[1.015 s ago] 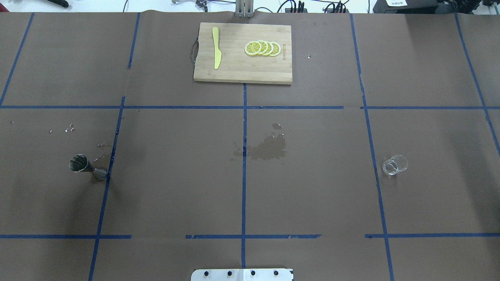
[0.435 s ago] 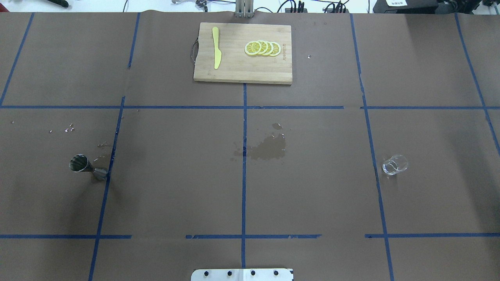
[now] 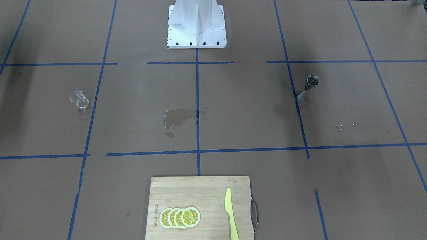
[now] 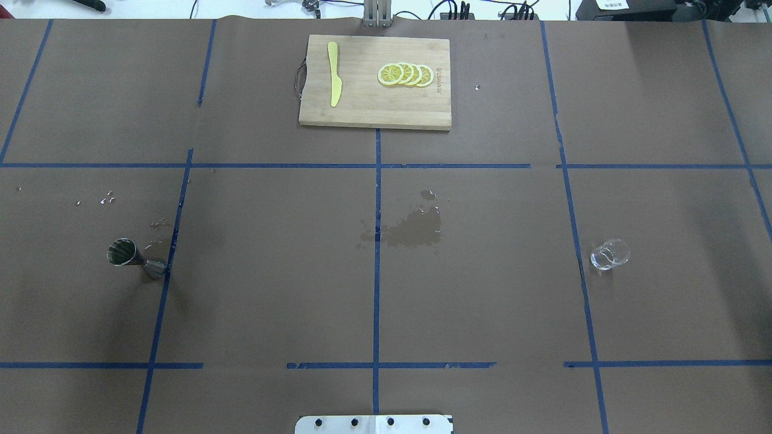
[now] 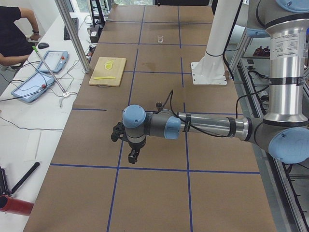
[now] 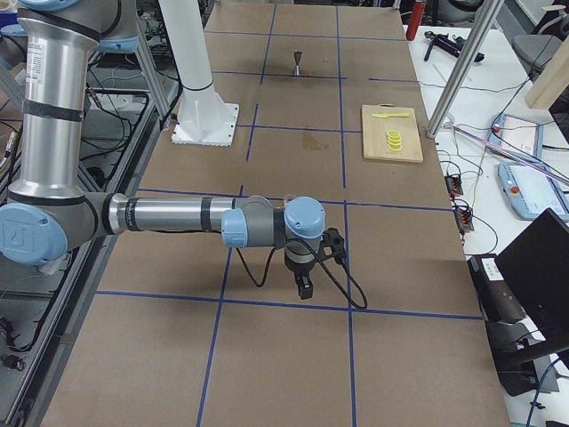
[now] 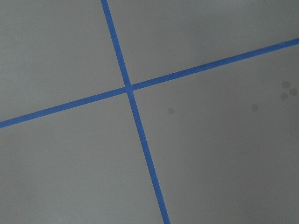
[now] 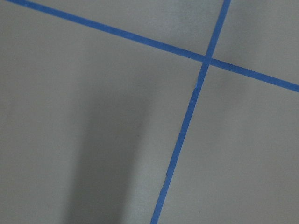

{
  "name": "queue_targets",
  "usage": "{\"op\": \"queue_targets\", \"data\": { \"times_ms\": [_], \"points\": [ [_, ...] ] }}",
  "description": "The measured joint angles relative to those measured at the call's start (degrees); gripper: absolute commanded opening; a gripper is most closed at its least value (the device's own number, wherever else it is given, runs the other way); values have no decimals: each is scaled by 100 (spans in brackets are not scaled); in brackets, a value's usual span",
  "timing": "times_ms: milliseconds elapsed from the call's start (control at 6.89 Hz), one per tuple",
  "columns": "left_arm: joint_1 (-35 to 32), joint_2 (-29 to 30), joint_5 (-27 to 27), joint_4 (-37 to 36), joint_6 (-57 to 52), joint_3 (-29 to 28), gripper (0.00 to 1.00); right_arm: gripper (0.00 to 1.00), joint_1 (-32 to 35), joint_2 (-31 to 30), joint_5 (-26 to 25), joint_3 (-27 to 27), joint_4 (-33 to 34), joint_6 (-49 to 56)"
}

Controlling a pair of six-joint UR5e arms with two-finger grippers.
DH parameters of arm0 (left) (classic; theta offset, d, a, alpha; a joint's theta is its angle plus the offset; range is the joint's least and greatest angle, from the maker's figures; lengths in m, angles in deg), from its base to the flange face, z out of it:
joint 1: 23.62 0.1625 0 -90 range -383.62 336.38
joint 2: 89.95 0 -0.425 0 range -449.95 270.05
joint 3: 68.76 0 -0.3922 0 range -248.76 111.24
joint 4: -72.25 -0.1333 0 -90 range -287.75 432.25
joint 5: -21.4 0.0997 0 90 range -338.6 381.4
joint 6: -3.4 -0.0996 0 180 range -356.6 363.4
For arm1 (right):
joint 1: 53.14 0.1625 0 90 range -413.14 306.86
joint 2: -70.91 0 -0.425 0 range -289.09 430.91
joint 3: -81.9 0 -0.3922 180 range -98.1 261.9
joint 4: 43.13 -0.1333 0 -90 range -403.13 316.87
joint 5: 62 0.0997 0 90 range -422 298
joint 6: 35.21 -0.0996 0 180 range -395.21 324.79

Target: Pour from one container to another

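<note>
We begin nearest the robot's base, where our two arms hang low over the brown paper-covered desk [image 4: 271, 301], each out past one end of the working grid. The left gripper [image 5: 133, 155] and the right gripper [image 6: 304, 286] show only in the side views, pointing down at bare paper, so we cannot tell how wide their fingers stand; neither is holding anything that we can see.

Further out, in the middle row of blue-taped squares, stand the two task pieces, well apart. The small clear glass tumbler [image 4: 609, 254] sits upright on the right, just beyond a tape line. The small silver hourglass-shaped metal jigger [image 4: 134, 259] stands upright on the left, its foot touching a tape line. We judge each is set on its own arm's side so one arm can lift the glass while the other steadies or brings the jigger.

Between them lies a dark wet patch [image 4: 413, 229], and small droplets [image 4: 105, 198] glint just beyond the jigger. Nothing blocks either reach.

Farthest, the bamboo cutting board [image 4: 374, 111] carries a yellow plastic knife [image 4: 333, 73] and fanned lemon slices [image 4: 405, 74].
</note>
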Motion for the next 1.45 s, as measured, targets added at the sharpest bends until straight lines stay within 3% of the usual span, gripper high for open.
{"op": "queue_targets", "data": {
  "times_ms": [290, 1451],
  "points": [
    [-102, -16, -2, -24, -26, -3, 100, 100, 0, -68, -4, -26, -468, -811],
    [-209, -51, -7, -23, -20, 3, 100, 100, 0, 64, 116, 62, -562, -957]
  ]
}}
